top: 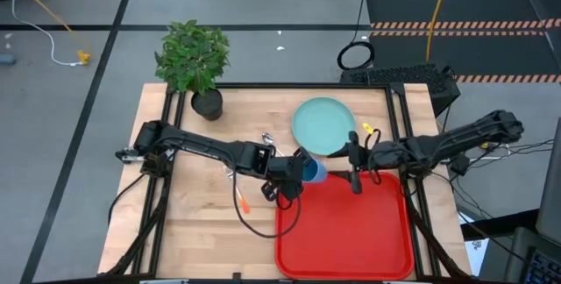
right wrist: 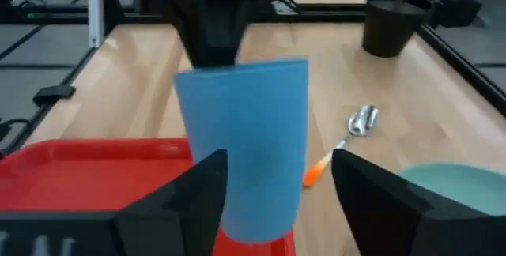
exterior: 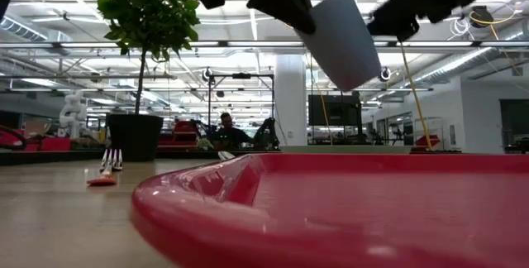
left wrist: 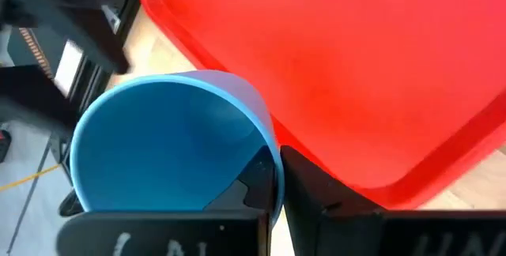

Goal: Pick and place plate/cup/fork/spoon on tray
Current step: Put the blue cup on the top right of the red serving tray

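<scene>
My left gripper [top: 296, 172] is shut on the blue cup [top: 316, 172] above the far left corner of the red tray [top: 346, 231]. The cup is tilted, its base toward my right gripper [top: 355, 181]. My right gripper is open and stands just right of the cup, its fingers either side of the base in the right wrist view [right wrist: 245, 145], apart from it. The mint plate [top: 323, 126] lies flat on the table behind the tray. The fork [top: 242, 201] lies left of the tray. The spoon [right wrist: 360, 122] lies near the plate. My left gripper holds the cup by its rim [left wrist: 265, 149], one finger [left wrist: 254, 178] inside the cup and one [left wrist: 316, 197] outside. The fingers slant down from the table's left. The cup is lifted clear of the tray, tilted, mouth toward the left arm [exterior: 343, 40].
A potted plant [top: 207, 102] stands at the table's far left corner. Black frame rails [top: 396, 117] run along the table's edges. A small yellow item [top: 366, 129] lies right of the plate. The tray's floor [left wrist: 356, 66] is bare.
</scene>
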### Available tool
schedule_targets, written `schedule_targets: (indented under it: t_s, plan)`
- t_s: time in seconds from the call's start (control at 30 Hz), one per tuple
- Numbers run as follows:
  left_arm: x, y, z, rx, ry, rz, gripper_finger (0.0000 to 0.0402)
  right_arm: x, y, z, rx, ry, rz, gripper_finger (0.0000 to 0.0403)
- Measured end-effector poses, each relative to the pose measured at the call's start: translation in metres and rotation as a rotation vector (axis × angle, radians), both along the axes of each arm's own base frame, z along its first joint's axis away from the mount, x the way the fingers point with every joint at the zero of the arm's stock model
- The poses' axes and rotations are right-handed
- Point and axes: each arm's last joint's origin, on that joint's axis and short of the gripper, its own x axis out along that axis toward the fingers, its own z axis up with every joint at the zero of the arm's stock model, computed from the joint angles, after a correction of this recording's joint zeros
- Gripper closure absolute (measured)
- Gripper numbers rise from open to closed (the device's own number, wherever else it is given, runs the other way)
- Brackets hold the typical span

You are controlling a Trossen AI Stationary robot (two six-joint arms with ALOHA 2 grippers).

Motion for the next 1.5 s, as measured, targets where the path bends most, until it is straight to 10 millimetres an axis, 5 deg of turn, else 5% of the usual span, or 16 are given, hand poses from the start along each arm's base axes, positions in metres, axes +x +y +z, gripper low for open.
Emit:
schedule_targets:
  t_s: [0.53, 0.8, 1.2, 1.5]
  plan:
    - [0.0, 0.0, -0.003, -0.041, -0.006, -0.004, 0.0389, 0.028, 0.027, 0.025, -0.206, -0.001, 0.103, 0.0151]
    - [0.002, -0.007, 0.0, -0.041, -0.046, -0.014, 0.0394, 0.022, 0.024, 0.013, -0.132, 0.16, 0.055, 0.0144]
    - [0.009, -0.01, 0.007, -0.04, -0.156, -0.032, 0.0394, 0.02, 0.021, 0.0, -0.004, 0.174, 0.006, 0.0049]
    - [0.011, -0.011, 0.01, -0.048, -0.191, -0.031, 0.0388, 0.023, 0.021, 0.002, -0.023, 0.132, 0.015, 0.0087]
